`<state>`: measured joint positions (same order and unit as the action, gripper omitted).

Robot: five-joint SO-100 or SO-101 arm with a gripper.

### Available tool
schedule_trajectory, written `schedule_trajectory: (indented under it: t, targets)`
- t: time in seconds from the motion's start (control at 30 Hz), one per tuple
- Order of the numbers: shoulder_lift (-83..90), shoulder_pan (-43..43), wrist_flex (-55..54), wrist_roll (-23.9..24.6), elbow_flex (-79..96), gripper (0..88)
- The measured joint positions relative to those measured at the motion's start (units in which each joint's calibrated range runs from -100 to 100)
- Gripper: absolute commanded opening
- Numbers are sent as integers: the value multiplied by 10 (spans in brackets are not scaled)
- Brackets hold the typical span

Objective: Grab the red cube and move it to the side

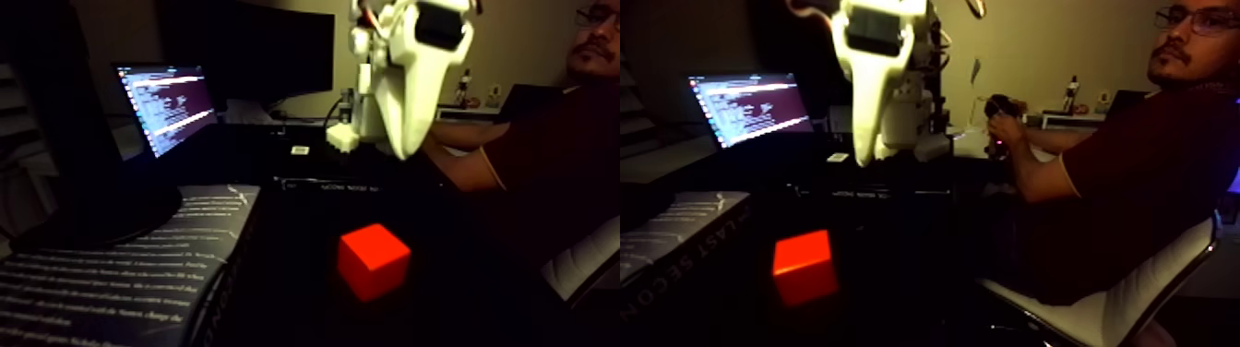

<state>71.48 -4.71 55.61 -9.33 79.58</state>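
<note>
The red cube rests on the dark table in the middle of the left half of the fixed view. It appears again in the right half. My white gripper hangs well above and behind the cube, pointing down, clear of it. Its fingers taper to a single point with no gap between them, and nothing is held. The right half gives the same picture of the gripper.
A closed book lies left of the cube, with a lit laptop behind it. A person sits at the right on a white chair, one hand on a device. The chair's edge lies right of the cube.
</note>
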Motion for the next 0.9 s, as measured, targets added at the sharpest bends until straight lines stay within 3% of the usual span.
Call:
schedule_trajectory:
  t: [0.27, 0.63, 0.9]
  targets:
    - [-198, 53, 8, -107, -197, 15]
    - [-399, 77, 175, -298, -449, 15]
    - [-522, 77, 242, -348, -510, 15]
